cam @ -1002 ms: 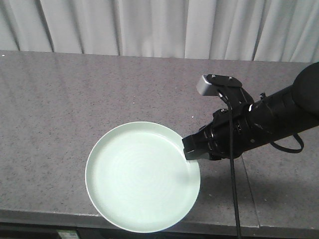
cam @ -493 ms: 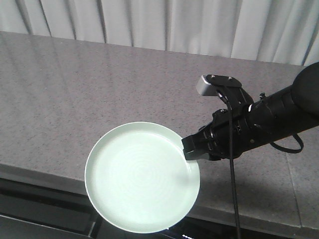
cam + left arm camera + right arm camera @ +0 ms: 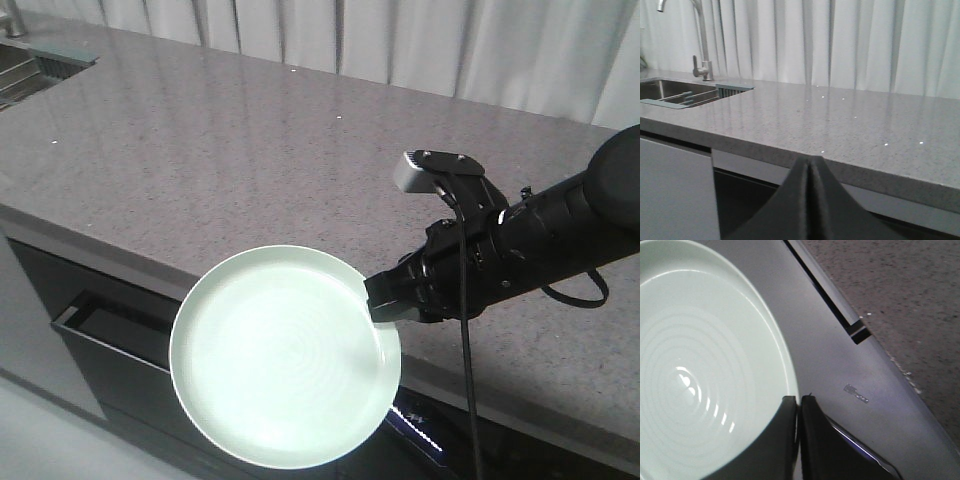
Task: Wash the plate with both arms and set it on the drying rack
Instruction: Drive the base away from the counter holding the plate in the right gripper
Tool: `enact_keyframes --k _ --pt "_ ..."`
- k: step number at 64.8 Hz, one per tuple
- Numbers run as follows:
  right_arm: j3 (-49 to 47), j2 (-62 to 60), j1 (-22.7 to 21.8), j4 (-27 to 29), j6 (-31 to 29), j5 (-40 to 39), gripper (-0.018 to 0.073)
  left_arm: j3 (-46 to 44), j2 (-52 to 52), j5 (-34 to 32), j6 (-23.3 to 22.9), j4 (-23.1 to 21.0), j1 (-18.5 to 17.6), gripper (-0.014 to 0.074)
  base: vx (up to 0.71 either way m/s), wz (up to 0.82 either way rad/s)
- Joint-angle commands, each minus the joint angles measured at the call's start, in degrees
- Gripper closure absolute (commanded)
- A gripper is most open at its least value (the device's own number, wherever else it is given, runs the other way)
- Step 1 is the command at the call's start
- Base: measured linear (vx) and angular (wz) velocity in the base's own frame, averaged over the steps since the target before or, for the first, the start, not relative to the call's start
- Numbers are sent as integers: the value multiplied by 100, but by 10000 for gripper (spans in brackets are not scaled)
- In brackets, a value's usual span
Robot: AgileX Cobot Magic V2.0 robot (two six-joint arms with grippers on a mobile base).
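Right end effector [image 3: 384, 308] pinches the plate [image 3: 285, 355] by its rim.

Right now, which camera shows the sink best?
The left wrist view: the sink and its faucet sit at the far left of the counter. The front view catches only its corner; the right wrist view shows none.

Countertop [image 3: 250, 150] lies open up to the curtain [image 3: 400, 40]; faucet [image 3: 704, 67] and sink [image 3: 660, 89] stand at its left end.

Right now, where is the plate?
In the front view the plate is low and centre, held by its rim in the right gripper, overhanging the front edge of the counter.
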Motion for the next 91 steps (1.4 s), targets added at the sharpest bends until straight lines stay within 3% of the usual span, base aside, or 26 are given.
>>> enact_keyframes --k 1,91 --pt "-148 -223 -19 243 -49 -110 561 -168 -84 -417 -20 -12 -31 603 -11 43" --pt "-148 -223 -19 243 -50 -110 561 -168 -84 -417 -20 -12 -31 603 -11 43"
